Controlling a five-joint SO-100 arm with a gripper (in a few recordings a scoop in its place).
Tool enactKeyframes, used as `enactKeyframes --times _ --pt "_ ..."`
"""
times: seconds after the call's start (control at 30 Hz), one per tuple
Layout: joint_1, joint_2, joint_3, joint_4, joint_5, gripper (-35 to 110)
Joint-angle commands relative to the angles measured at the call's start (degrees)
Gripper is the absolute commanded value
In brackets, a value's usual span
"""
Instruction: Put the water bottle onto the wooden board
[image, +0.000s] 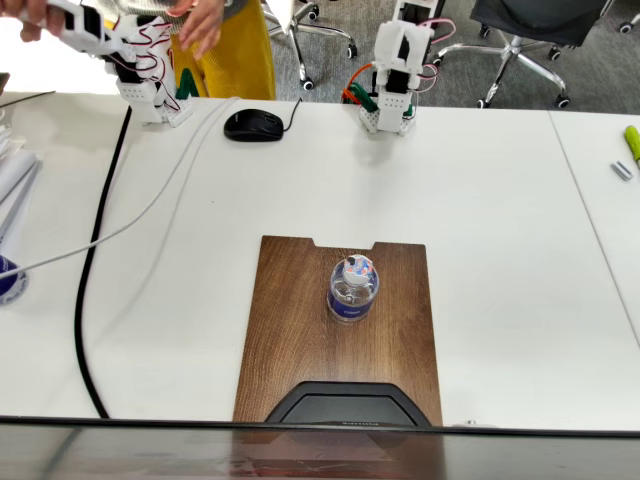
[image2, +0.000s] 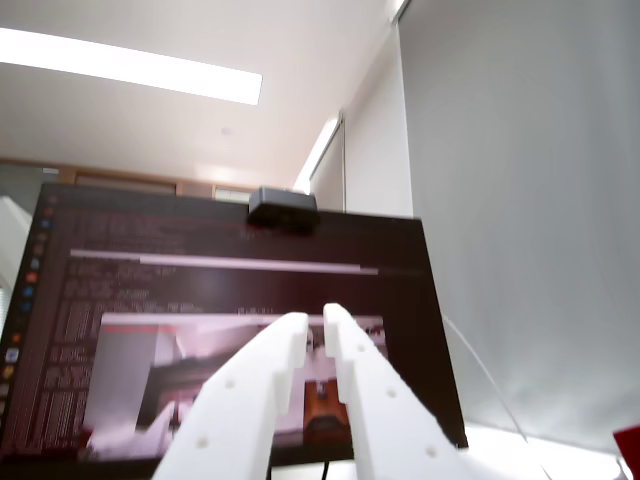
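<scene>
Water bottle (image: 353, 290) stands upright on the wooden board (image: 290, 330), right of its middle. My hand (image2: 315, 335) is raised, fingers nearly together, holding nothing.

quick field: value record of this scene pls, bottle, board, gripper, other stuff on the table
water bottle: upright on the board, near its middle, cap up
wooden board: flat on the white table, notch on its far edge in the fixed view
gripper: fingers nearly together, holding nothing, raised and pointing away from the table at a monitor
arm: folded at the table's far edge
black piece: overlaps the board's near edge
mouse: left of the arm in the fixed view
task state: bottle on board
</scene>
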Motion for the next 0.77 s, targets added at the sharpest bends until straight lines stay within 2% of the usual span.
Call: enactKeyframes --times 0.0,0.2,0.73 --pt "0.18 0.7 0.62 -8.35 0.0 0" --pt "0.18 0.7 0.62 -11.87 -4.75 0" --pt "-0.35 0.7 0.62 -10.2 -4.48 0"
